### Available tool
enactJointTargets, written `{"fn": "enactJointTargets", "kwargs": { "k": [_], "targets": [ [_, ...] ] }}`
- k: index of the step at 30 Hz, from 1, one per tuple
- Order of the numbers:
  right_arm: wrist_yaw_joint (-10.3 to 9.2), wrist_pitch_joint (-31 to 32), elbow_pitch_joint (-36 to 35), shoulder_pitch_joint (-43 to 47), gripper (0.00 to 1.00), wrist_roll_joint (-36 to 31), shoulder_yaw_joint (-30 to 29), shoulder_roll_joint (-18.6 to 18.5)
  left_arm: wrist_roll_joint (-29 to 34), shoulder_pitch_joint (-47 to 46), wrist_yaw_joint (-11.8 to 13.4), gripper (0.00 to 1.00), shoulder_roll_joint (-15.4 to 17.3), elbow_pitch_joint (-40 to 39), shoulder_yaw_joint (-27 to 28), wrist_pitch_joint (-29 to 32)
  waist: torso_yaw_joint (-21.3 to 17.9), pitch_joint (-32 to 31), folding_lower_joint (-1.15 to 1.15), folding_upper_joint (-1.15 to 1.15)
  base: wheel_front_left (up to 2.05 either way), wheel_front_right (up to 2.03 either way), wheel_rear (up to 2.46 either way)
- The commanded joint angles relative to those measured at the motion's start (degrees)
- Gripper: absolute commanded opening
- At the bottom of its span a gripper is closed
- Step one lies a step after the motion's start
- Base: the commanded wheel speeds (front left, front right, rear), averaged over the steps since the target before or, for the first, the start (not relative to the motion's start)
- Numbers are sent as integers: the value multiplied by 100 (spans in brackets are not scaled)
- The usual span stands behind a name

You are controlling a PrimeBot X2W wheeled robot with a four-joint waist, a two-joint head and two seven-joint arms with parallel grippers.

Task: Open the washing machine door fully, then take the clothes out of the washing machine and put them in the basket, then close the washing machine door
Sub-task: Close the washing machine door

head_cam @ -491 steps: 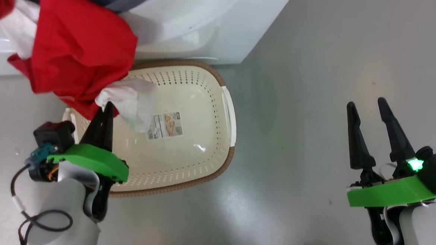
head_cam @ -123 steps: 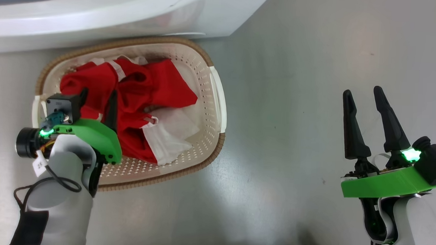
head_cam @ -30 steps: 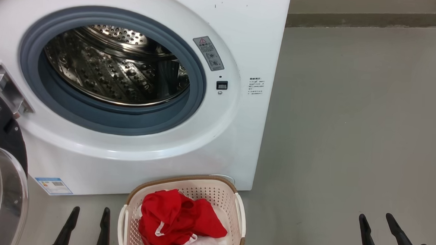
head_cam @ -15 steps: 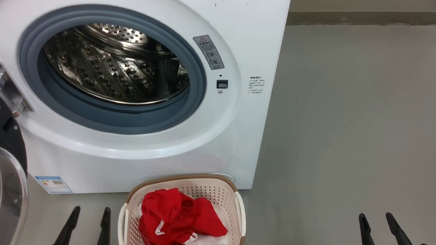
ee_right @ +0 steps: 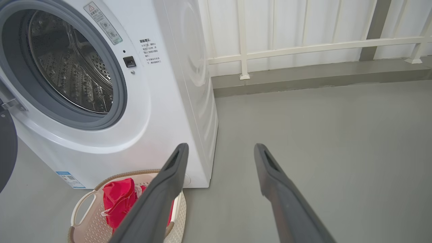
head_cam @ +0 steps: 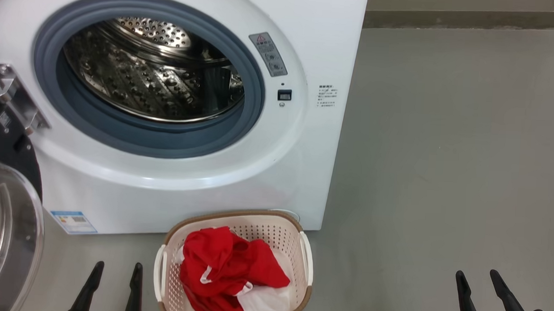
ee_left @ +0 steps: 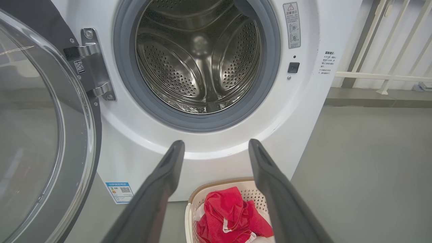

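Observation:
The white washing machine (head_cam: pixel 311 43) stands with its washing machine door (head_cam: pixel 2 236) swung wide open at the left, glass bowl facing me. Its steel drum (head_cam: pixel 153 73) looks bare inside. Red and white clothes (head_cam: pixel 228 271) lie heaped in the cream basket (head_cam: pixel 305 256) on the floor in front of the machine. My left gripper (head_cam: pixel 117 266) is open, just left of the basket. My right gripper (head_cam: pixel 478 275) is open far to the right over bare floor. The left wrist view looks into the drum (ee_left: pixel 202 57), with the door (ee_left: pixel 44 135) at its left and the clothes (ee_left: pixel 233 216) below.
Grey floor (head_cam: pixel 447 159) spreads to the right of the machine. A low kerb and a white railing (ee_right: pixel 303 47) run along the back wall. A blue sticker (head_cam: pixel 73 221) sits low on the machine's front.
The whole head view has shifted slightly, so the machine and basket sit a little higher and further right. Both grippers stay open with nothing in them.

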Motion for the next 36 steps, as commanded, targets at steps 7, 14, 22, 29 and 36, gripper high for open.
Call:
{"fn": "enactJointTargets", "kwargs": {
  "k": [7,14,22,29,36],
  "targets": [
    [36,-37,-142,-109,100,-6,101,-102,4,-187,-2,100,59,-204,166,-36,23,24,0,0,-105,105,0],
    [36,-37,-127,-121,100,-7,99,-100,-32,-200,-20,100,59,-176,163,-36,37,31,0,0,-70,68,1],
    [36,-37,-128,-125,100,-10,103,-104,-50,-233,-34,100,59,-165,144,-36,54,25,0,0,-3,3,0],
    [36,-37,-124,-128,100,-9,124,-102,-81,-245,-42,100,59,-161,120,-36,102,16,0,0,0,0,0],
    [36,-37,-111,-107,100,-1,159,-122,-244,-237,86,100,59,-120,53,-36,311,-1,0,0,0,0,0]
  ]
}}
